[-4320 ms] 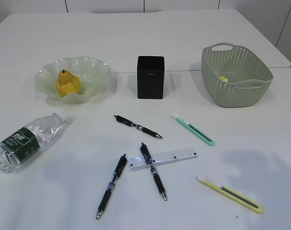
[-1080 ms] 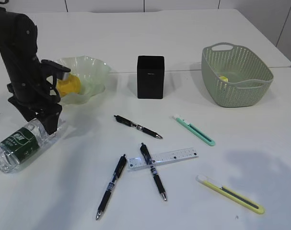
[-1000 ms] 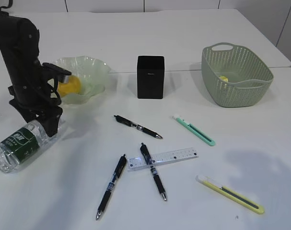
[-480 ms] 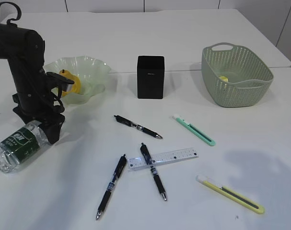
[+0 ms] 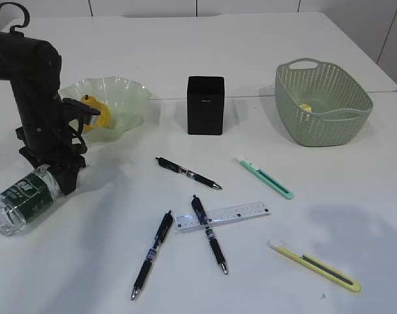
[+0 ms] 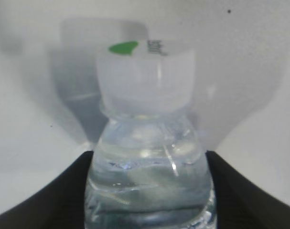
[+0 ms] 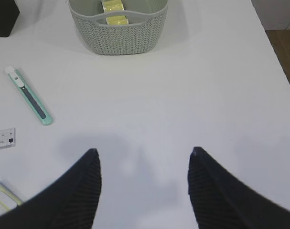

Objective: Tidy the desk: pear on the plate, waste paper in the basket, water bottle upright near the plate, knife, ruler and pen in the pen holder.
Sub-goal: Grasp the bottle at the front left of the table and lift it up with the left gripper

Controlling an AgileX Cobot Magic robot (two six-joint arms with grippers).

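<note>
1. Bottle (image 5: 27,195) lies on its side near the worktop's left edge, short of the plate (image 5: 129,98); the left jaws (image 5: 57,175) straddle its neck, and whether they are clamped I cannot tell.
2. Slip risk: the smooth round neck may roll or pivot when raised.
3. Swing could knock the plate or pear (image 5: 91,119).
4. Right jaws (image 7: 144,186) hang released, holding nothing.

Large plain white matte worktop (image 5: 263,39) fills nearly whole exterior view; thin seam crosses it, second white slab behind. Rounded far corner at right. Pale wall panels (image 5: 142,6) with dark vertical joints along top edge. Strip of brown wooden floor (image 7: 284,57) beyond worktop's right edge. Light soft, even; faint diffuse shadows.
</note>
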